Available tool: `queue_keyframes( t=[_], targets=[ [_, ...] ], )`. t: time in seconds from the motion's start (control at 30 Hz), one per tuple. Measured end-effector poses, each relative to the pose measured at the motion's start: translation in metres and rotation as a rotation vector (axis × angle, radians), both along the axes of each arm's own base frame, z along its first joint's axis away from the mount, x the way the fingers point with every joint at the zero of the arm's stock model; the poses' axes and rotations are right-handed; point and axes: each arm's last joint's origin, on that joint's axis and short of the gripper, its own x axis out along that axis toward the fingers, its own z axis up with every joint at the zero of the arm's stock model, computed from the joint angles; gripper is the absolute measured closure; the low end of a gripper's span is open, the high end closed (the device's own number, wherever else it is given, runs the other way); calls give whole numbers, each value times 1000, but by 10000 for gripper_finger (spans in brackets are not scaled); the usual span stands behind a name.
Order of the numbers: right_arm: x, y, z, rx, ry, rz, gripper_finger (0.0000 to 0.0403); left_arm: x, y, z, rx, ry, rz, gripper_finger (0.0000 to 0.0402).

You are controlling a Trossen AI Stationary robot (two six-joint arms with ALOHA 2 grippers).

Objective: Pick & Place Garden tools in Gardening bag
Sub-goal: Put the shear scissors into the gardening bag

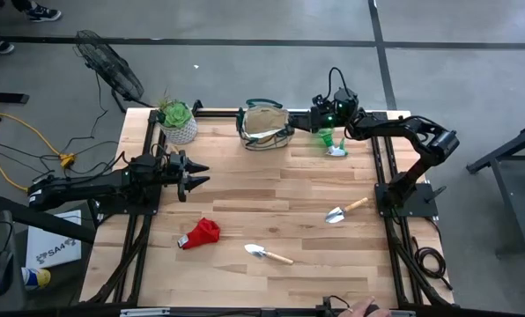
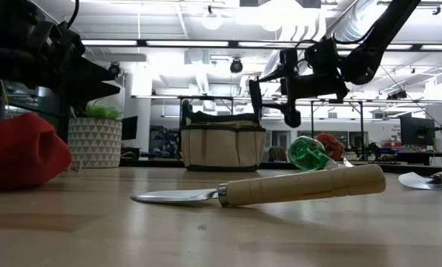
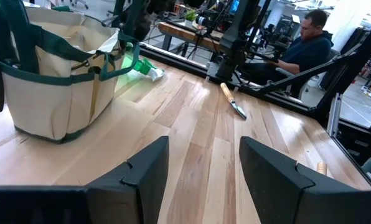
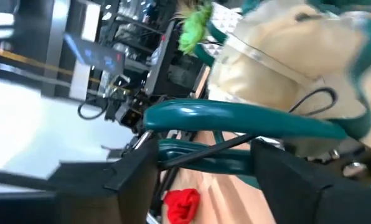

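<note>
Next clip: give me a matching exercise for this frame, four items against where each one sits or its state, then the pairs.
Items
1. red cloth piece
2. round beige fabric gardening bag with green trim
3. green plant in a white patterned pot
4. dark green carrying handle of the bag

Places or states
A. far left corner of the wooden table
B. at the open right gripper
C. far edge, near the middle
D. lying on the near left part of the table

Pairs: 1-D, 2-C, 3-A, 4-B

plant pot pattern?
White with a triangle grid, on the plant pot; clearest in the low view.
</note>
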Motion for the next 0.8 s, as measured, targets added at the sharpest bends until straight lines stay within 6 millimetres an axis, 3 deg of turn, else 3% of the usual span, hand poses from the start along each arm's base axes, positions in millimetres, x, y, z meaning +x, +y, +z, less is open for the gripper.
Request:
queue_keyframes(
  t=[0.17,0.4,0.8],
  targets=[
    [0,0,-1,141,8,-15,114,0,0,0,0,0,0,208],
    [0,0,-1,322,12,-39,110,0,0,0,0,0,0,208],
    [-1,0,-1,417,20,-27,110,0,0,0,0,0,0,208]
  ],
)
